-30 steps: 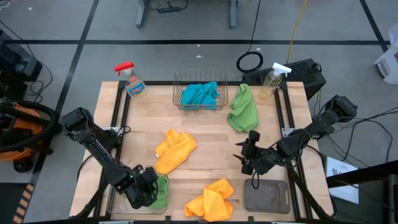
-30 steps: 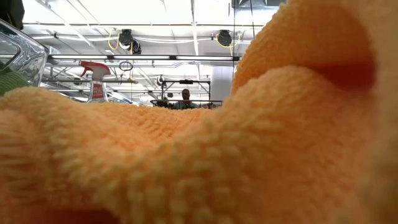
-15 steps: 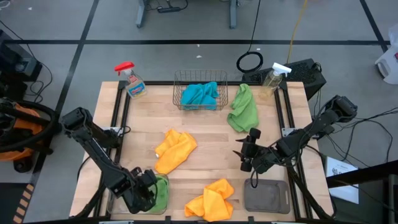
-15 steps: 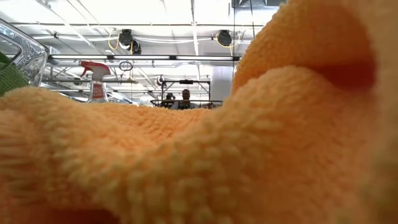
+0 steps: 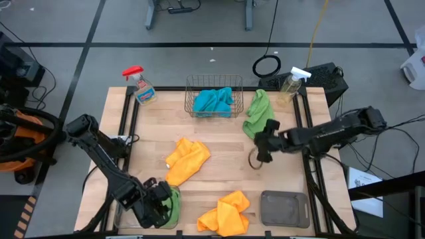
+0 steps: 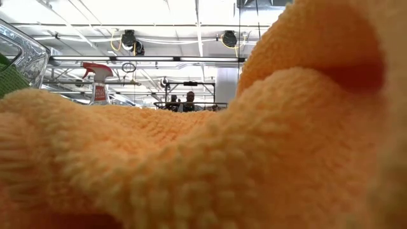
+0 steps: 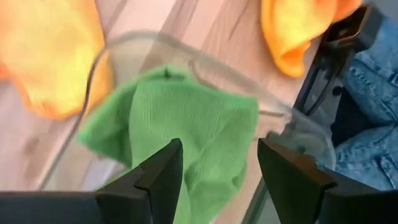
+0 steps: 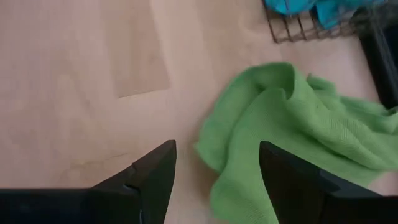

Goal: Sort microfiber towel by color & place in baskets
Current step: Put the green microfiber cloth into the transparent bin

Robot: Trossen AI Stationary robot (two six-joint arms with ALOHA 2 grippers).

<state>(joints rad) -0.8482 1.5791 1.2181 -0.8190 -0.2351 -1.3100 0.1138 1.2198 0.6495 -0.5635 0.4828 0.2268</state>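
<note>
My left gripper is open over the clear plastic bin at the near left corner. A green towel lies in that bin under the fingers. My right gripper is open just near of the second green towel, which lies crumpled on the table. Teal towels sit in the wire basket. Two yellow-orange towels lie on the table; one fills the low view. The dark grey bin is near right.
A red-capped spray bottle and a white-capped one stand at the far corners. Bare wood lies between the yellow towel and my right gripper. A person stands in the room beyond the table.
My right gripper has moved from beside the dark grey bin toward the table's far edge, and now sits at the near end of the green towel on the table. Its fingers stay open. The towels lie where they were.
</note>
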